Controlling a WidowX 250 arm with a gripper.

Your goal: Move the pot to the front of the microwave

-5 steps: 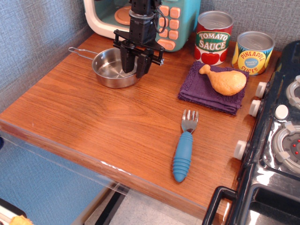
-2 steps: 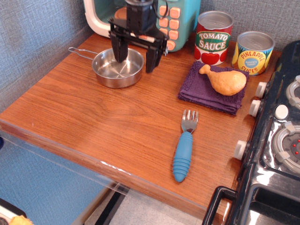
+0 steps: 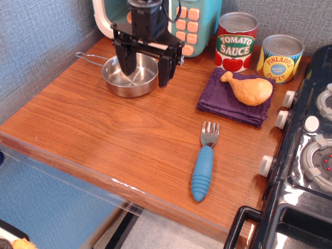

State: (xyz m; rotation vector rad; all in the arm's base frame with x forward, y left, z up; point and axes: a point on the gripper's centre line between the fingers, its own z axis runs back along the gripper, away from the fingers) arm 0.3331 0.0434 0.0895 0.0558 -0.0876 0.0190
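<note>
Wooden counter [image 3: 104, 124] | hand [image 3: 146, 66] spread wide over pot [image 3: 129, 78] | microwave [image 3: 197, 26] behind

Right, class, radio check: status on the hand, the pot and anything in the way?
Hand open, straddling the pot's right rim. Pot on the table, just in front of the microwave, ungripped. Nothing in the way.
</note>
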